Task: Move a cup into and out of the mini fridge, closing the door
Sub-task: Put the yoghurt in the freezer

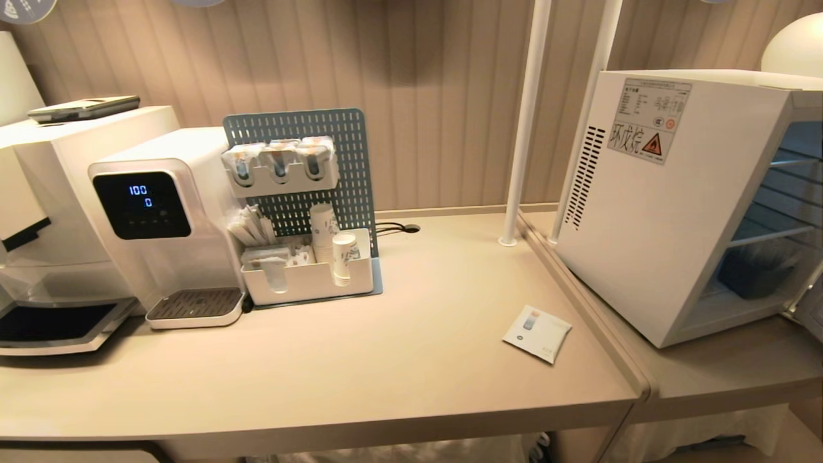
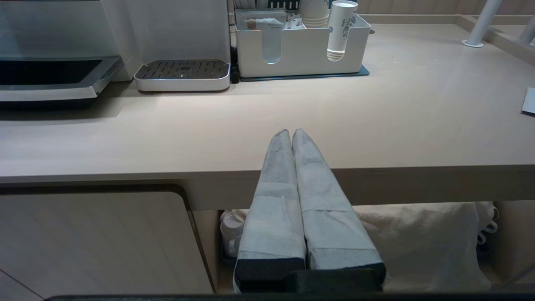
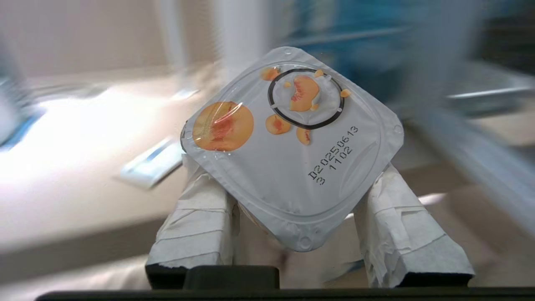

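Right hand (image 3: 288, 200) pinches the cup (image 3: 292, 146) between its two padded fingers (image 3: 196, 225), which stand partly spread against the pot's sides just under the foil lid with its peach print. Nothing of this hand shows in the head view, so its place relative to the mini fridge (image 1: 649, 212) cannot be fixed; the right wrist view, smeared by motion, shows blurred blue and wire-shelf shapes behind the cup, which suggests the fridge is near. In the head view the fridge stands with its front open and the wire shelves bare of any cup; the door is out of sight except perhaps a sliver by the fridge's lower front corner. Judging from this, the cup is out of the fridge and in hand, while setting it down and closing the door are left. Left hand (image 2: 291, 133) hangs parked at the worktop (image 2: 418, 117) edge, fingers pressed together on nothing.
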